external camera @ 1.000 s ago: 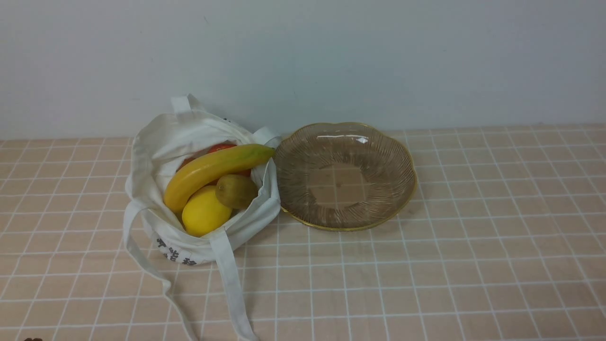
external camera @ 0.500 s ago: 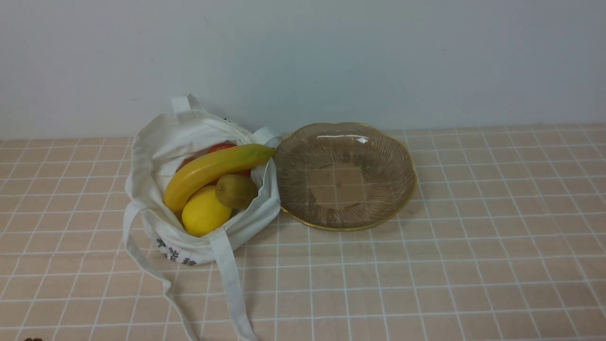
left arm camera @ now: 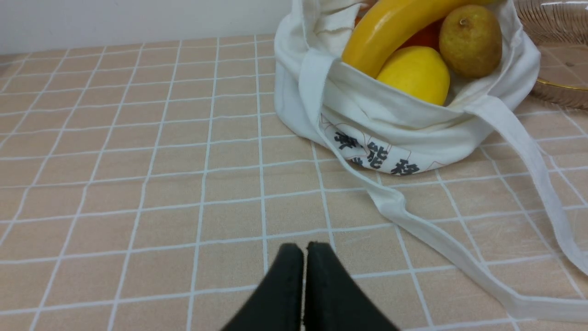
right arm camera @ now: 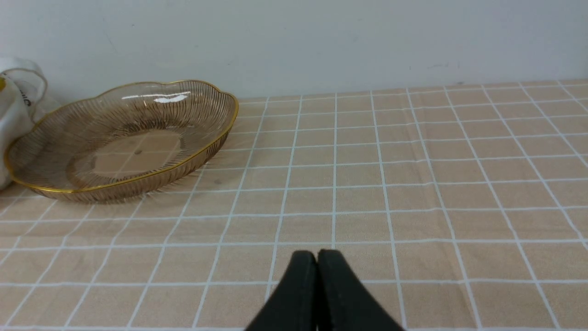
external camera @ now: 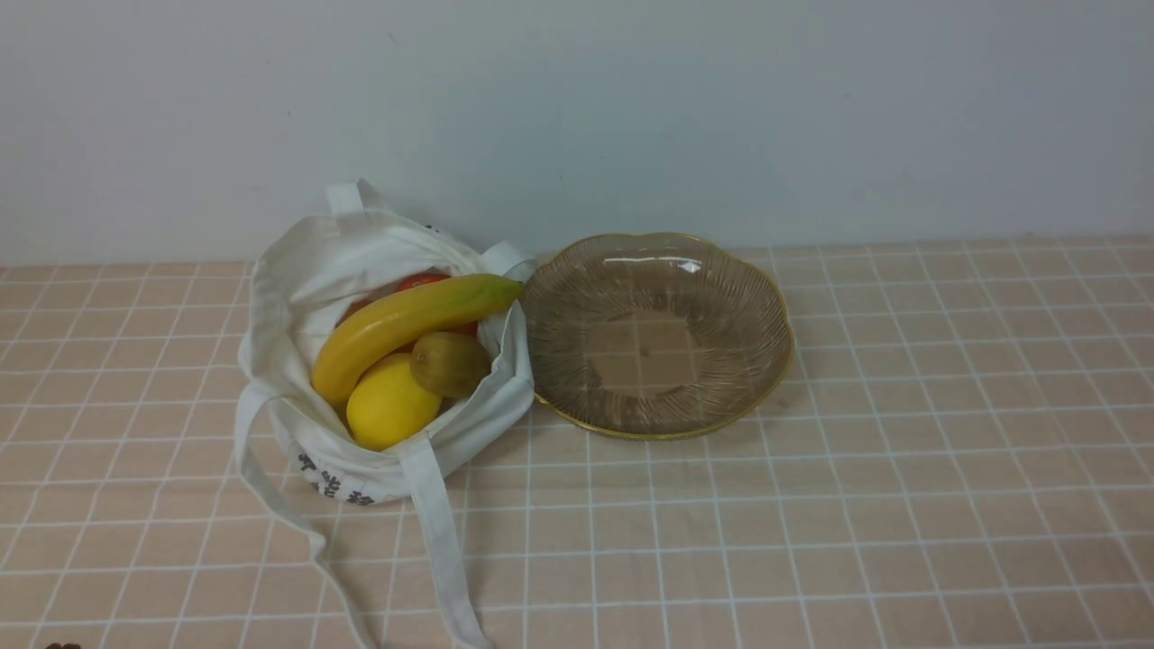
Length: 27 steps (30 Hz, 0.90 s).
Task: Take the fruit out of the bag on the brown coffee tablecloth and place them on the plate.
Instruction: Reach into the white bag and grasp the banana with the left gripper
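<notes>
The off-white bag sits on the checked tablecloth, mouth open. Inside lie a banana, a lemon, a kiwi and a red fruit half hidden behind the banana. An orange fruit peeks under the banana in the left wrist view. The empty glass plate touches the bag's right side. My left gripper is shut, low over the cloth, short of the bag. My right gripper is shut over bare cloth, well away from the plate.
Two long white straps trail from the bag toward the near edge of the cloth; one strap lies just beside my left gripper. A pale wall closes the back of the table.
</notes>
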Tool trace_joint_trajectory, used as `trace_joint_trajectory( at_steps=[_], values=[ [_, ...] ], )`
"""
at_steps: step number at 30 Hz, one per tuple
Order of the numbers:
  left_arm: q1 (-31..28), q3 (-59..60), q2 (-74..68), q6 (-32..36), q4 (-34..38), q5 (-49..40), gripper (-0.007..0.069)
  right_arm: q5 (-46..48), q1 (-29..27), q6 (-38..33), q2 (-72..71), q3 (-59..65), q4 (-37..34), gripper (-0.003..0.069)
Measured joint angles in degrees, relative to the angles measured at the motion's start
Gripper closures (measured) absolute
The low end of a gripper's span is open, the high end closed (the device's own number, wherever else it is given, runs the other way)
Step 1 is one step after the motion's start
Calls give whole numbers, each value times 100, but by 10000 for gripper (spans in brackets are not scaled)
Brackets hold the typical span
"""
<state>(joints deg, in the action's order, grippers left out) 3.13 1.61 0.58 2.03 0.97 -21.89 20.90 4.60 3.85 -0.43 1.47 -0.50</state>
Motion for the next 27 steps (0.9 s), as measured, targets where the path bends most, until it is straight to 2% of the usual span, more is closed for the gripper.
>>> trace_joint_trajectory(
  at_steps=[5,6,7,8,9,12,14,16,23,27],
  values=[
    [0,0,0,-129,253,0,632,0,0,0,0,0,0,672],
    [0,0,0,-404,726,0,632,0,0,0,0,0,0,672],
    [0,0,0,-489,882,0,632,0,0,0,0,0,0,672],
    [0,0,0,-1025,1833,0,632,0,0,0,0,0,0,672],
    [0,0,0,-1025,1833,0,632,0,0,0,0,0,0,672],
    [0,2,0,-1755,3394,-6,632,0,0,0,0,0,0,672],
    [0,2,0,-1942,4195,-6,632,0,0,0,0,0,0,672],
    [0,2,0,-1917,4631,31,632,0,0,0,0,0,0,672],
    [0,-45,0,-1451,4945,243,632,0,0,0,0,0,0,672],
    [0,-775,-111,-720,4804,89,632,0,0,0,0,0,0,672]
  ],
)
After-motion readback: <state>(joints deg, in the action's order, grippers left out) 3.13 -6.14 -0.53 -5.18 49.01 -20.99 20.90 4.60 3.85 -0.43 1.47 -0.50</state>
